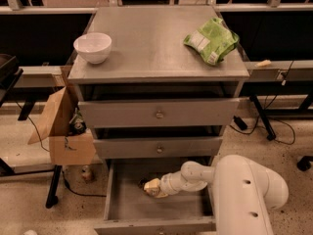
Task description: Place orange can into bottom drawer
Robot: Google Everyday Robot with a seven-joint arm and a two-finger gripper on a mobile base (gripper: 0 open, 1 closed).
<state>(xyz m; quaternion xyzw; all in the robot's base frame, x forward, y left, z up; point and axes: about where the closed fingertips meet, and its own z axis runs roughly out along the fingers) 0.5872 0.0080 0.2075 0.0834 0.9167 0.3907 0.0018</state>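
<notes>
Obs. from in front of the grey cabinet (156, 58); all three drawers face me. The top drawer (122, 114) and the middle drawer (122, 148) sit shut or nearly so, each with a small round knob at its centre; the bottom drawer (128, 207) is pulled well out from the cabinet's base, its plain grey floor exposed.

Gripper (149, 187) — inside the bottom drawer, low over the floor, about mid-width of the cabinet and in the drawer's rear half; the white arm (193, 174) reaches in from the drawer's right side; the robot's bulky white body (244, 195) stands at the cabinet's front right corner.

Orange can (154, 188) — a gold-tan patch at the arm's tip, within the walls of the bottom drawer; it lies roughly on its side, pointing toward the cabinet's left; the jaws are partly open and opening around it. Whether the can touches the drawer floor I cannot tell.

On the cabinet's top: white bowl (93, 47) upright at the left edge; green snack bag (211, 39) lying flat toward the right edge; the two well apart.

Left of the cabinet: open cardboard box (61, 131), close against its side, one flap raised.
</notes>
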